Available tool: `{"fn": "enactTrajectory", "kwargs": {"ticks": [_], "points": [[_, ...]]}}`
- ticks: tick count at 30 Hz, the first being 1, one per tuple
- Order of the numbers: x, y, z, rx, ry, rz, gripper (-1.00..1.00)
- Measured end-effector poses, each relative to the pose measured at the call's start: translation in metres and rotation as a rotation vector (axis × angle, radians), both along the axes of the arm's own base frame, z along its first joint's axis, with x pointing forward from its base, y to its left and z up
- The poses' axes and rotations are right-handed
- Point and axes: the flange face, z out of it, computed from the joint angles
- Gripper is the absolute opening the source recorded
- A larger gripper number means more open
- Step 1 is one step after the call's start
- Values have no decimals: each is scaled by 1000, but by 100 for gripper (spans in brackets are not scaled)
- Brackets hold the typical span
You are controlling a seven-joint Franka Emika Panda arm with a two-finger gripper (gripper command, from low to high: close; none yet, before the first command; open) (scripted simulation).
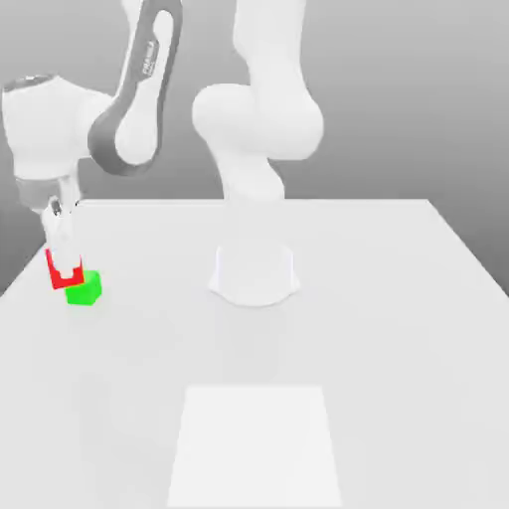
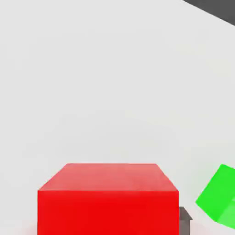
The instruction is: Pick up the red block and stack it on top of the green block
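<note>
My own finger covers the middle of the red block (image 1: 60,271) in the exterior view. In the hand view the frame's edge cuts off the red block's lower part and the green block (image 2: 219,196) at its far corner

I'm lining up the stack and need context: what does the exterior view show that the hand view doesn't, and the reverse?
Exterior view alone: the arm, the table's full spread, and the gripper with jaws shut on the red block, just beside the green block. Hand view alone: the red block's broad face close up. Both: the two blocks, green off to one side of red.
</note>
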Motion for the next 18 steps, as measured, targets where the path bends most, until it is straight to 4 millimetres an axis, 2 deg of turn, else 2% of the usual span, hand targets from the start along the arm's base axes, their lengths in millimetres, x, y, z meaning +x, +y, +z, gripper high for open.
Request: {"fn": "enactTrajectory", "kwargs": {"ticks": [2, 4, 18], "points": [[-40, -6, 1, 5, -7, -108, -100], [-58, -7, 0, 8, -16, -159, -100], [-58, -9, -26, 19, -51, -175, -100]]}}
